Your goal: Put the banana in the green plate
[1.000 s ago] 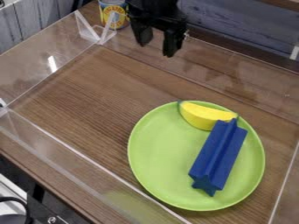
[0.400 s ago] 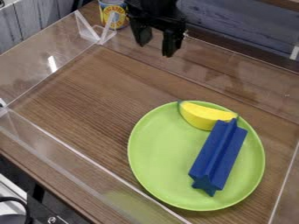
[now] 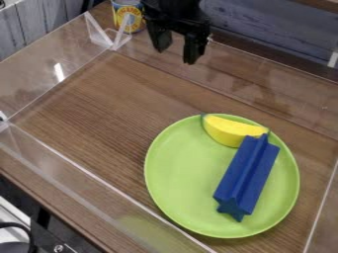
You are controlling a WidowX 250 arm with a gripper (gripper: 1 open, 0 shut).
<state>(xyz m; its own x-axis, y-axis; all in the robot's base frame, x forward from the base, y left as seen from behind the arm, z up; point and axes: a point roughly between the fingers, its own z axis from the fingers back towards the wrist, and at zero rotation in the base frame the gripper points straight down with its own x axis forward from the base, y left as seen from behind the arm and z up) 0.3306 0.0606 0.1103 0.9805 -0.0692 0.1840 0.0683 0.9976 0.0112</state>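
I am seeing nothing shifting since the earlier frame. Bare wood-grain table [image 3: 119, 109] is lying open left of the green plate [image 3: 179, 178], clear walls [image 3: 40, 59] edging it. The smooth yellow banana [image 3: 227, 128] is sitting inside the plate's far rim, touching the ridged blue block [image 3: 247, 176]. The gripper [image 3: 179, 42] is hovering well beyond the plate, jaws spread wide, holding nothing.
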